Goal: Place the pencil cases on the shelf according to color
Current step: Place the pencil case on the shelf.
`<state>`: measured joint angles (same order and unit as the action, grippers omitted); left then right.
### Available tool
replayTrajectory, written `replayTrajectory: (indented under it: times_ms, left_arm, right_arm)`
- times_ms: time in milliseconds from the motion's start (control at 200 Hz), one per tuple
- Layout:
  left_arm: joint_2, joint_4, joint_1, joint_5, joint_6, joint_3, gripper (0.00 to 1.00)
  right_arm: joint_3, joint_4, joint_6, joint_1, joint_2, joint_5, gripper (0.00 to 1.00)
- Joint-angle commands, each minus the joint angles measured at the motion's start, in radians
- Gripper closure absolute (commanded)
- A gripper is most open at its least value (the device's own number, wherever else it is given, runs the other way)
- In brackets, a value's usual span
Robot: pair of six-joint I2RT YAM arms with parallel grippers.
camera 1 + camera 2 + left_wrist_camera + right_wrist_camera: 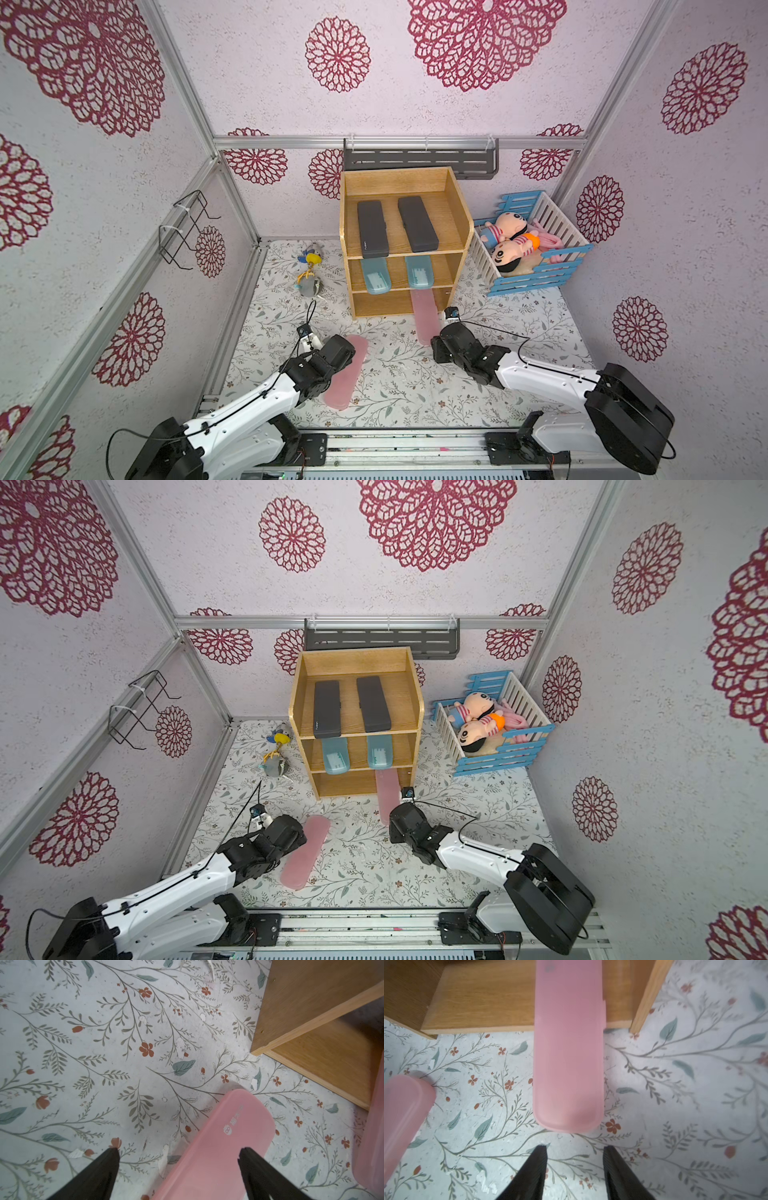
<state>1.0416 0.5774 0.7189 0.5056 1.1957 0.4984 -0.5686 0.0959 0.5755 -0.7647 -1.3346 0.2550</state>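
The shelf (343, 216) stands in the middle of both top views with its levels sorted by colour. Two black cases (372, 229) lie side by side on the top board, and two teal cases (376, 276) sit on the middle one with their rounded ends poking over the front edge. That leaves the bottom level for pink, as I read it. One pink case (568, 1053) runs down the centre of my right wrist view. Its far end rests on the bottom board near the right wall and its near end lies out on the floral mat (415, 386), so it is only part of the way in. My right gripper (575, 1148) sits just short of that rounded end at the lower centre of the frame. The fingers are narrowly parted with nothing between them and do not touch the case. I judge this narrow stance suits nudging the case in lengthwise better than gripping it. The second pink case (218, 1147) lies flat on the mat, slanting up from the lower middle of my left wrist view, well apart from the shelf opening. My left gripper (179, 1151) is spread wide over its near part and holds nothing. One finger is over bare mat and the other over the lid, so I would shift sideways to straddle the case across its width before closing.
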Motion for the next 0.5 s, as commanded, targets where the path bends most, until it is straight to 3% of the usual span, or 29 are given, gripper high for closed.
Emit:
replayTrajectory:
  times_ms: [0,220,495]
  left_arm:
    - [0.058,-0.04,-0.011,-0.034,-0.015,0.009,0.03]
    - [0.164,-0.08,-0.009,-0.08,0.001,0.007,0.03]
    - [0.267,-0.135,-0.007,-0.13,0.009,0.002,0.03]
  right_arm:
    - [-0.002,-0.035,-0.002,-0.007,-0.034,-0.049,0.53]
    - [-0.015,-0.066,-0.006,-0.008,-0.124,-0.059,0.56]
    - [-0.096,-0.073,-0.043,0.011,-0.235,0.031,0.54]
